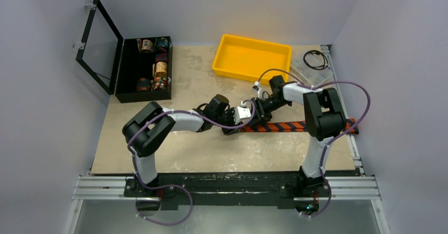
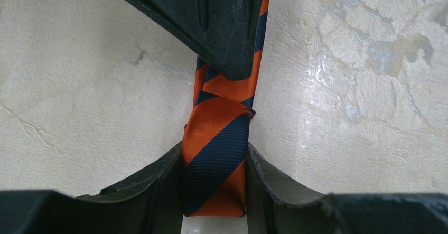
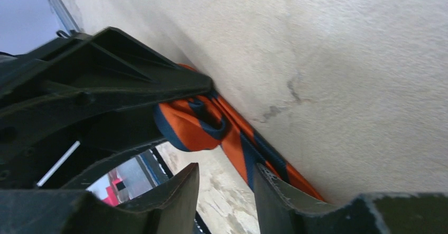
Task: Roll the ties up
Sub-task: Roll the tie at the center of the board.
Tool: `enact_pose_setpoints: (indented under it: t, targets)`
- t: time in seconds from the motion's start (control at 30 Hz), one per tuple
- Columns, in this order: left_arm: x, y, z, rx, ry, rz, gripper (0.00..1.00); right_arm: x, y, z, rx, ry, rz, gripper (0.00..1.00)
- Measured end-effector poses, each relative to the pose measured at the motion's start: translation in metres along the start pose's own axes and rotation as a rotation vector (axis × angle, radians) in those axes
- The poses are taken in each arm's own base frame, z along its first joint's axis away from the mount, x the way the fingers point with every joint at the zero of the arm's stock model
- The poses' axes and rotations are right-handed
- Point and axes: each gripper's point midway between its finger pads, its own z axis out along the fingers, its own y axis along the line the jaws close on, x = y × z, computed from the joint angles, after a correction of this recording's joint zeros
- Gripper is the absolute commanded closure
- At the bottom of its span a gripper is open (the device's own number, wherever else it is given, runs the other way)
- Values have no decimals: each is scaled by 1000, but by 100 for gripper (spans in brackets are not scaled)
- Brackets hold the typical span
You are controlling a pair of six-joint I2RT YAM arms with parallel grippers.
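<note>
Left wrist view: the left gripper (image 2: 214, 165) has its fingers (image 2: 158, 192) pressed against both edges of the tie's (image 2: 219, 120) folded end, holding it between them on the table (image 2: 79, 86). Just past the fold, one finger (image 2: 222, 28) of the right gripper (image 3: 226, 178) hovers above the strip. In the right wrist view that gripper's fingers stand a little apart with only bare table between them, and the strip runs beside one fingertip. From above, both grippers meet mid-table and the rest of the tie lies flat, stretched toward the right edge. A yellow tray (image 1: 251, 57) sits at the back, and an open black case (image 1: 142, 94) with fabric rolls (image 1: 161, 70) sits back left.
</note>
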Motion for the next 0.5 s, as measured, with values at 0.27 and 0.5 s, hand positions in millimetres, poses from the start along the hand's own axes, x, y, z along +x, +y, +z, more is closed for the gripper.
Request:
enact_pose_setpoints:
  t: [0.27,0.5]
  targets:
    - [0,0,0,0,0,2,60,-5,23,6,-56,-8,18,56]
    - [0,0,0,1,-4,17,60,-10,18,19,-53,17,30,73]
